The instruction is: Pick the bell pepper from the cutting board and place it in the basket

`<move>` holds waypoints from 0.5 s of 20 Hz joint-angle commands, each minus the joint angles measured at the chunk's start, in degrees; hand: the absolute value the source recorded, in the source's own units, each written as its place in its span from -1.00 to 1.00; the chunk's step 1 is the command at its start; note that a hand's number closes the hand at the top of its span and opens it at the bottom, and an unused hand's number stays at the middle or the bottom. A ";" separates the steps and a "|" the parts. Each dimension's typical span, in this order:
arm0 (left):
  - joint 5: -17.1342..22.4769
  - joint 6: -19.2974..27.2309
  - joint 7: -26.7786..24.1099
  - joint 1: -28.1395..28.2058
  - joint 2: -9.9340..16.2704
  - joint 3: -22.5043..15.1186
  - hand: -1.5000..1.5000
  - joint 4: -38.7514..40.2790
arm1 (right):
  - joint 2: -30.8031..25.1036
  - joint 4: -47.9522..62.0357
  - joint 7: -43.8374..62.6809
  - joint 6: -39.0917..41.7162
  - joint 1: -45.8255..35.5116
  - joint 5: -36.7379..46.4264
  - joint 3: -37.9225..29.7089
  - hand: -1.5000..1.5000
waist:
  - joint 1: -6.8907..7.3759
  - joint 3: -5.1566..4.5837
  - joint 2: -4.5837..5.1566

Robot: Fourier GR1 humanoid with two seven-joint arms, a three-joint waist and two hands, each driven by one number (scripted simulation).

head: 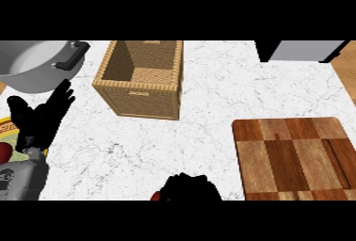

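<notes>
Spread, upright fingers are shown on the left hand [40, 113] at the frame's left edge, where nothing is held; it is seen just below a grey pot [31, 63] in the upper left corner. To its right, a wicker basket [142, 94] is set at upper centre on the white counter [230, 84]. At the lower edge, centre, the right hand [186, 188] is seen curled, and a red sliver, likely the bell pepper [158, 195], is glimpsed at its left side. A wooden cutting board [292, 157] is placed at lower right.
</notes>
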 commanded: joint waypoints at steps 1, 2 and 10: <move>-0.11 0.17 0.28 -0.47 -0.16 -0.15 0.00 0.15 | 5.11 -2.91 9.29 -1.81 -5.40 1.80 0.26 1.00 | 0.55 -0.02 0.38; 0.29 -0.09 0.91 -0.86 0.11 0.04 0.00 -0.20 | 5.12 -2.12 10.64 -2.64 -6.20 2.33 -0.66 1.00 | 0.84 0.00 0.30; -0.44 0.01 0.37 -1.09 -1.48 -1.83 0.00 -0.99 | 5.33 1.30 28.38 0.85 -20.65 9.86 -7.26 1.00 | 1.91 -0.13 0.12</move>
